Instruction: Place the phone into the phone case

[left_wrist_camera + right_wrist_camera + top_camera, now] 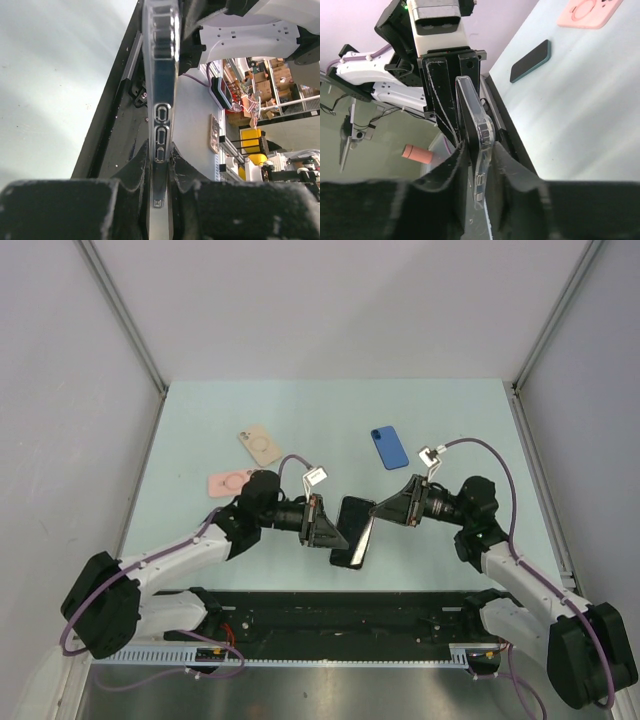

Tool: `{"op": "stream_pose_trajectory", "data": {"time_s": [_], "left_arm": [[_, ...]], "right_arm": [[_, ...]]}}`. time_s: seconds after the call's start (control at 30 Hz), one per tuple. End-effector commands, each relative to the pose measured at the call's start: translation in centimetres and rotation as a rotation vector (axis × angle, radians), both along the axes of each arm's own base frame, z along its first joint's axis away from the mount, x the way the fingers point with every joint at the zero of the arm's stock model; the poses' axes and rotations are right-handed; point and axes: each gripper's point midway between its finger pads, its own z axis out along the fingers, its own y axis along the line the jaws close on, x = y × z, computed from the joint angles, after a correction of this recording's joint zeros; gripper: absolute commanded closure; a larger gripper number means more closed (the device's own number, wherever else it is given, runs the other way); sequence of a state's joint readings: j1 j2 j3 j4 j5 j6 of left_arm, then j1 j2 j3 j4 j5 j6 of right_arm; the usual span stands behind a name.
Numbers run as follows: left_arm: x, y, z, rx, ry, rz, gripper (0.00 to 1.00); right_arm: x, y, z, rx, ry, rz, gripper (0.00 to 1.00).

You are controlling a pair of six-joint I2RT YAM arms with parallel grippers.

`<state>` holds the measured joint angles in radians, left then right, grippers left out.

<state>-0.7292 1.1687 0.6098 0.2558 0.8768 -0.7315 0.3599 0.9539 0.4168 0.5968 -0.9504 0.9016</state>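
The left gripper has its rough black padded fingers pressed onto the two flat faces of the phone, a thin black rectangular slab held flat at the centre of the top view, lifted off the desk. A glossy see-through phone case with rounded corners and oval button cut-outs runs along the slab's narrow edge; whether the phone is fully seated in it cannot be told. From the right of the frame, the right gripper meets the same slab, its matte black fingers closing on both faces of the opposite end, while the left gripper holds it. Beyond them, the desk is a smooth, pale mint surface. On it, left of centre, lie a pink case and a beige case, both flat rounded rectangles marked with a ring. Right of centre lies a small blue slab, well apart from both.
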Motion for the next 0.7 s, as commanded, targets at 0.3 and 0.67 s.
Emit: {"op": "stream_pose_trajectory", "data": {"time_s": [0.3, 0.67], "left_arm": [[1.8, 0.3, -4.0, 0.195, 0.022, 0.076, 1.0], [1.9, -0.1, -1.8, 0.097, 0.01, 0.095, 1.0]], "right_arm": [[1.3, 0.4, 2.5, -0.021, -0.149, -0.076, 1.0], [-1.2, 0.9, 2.1, -0.044, -0.132, 0.056, 0.52]]}}
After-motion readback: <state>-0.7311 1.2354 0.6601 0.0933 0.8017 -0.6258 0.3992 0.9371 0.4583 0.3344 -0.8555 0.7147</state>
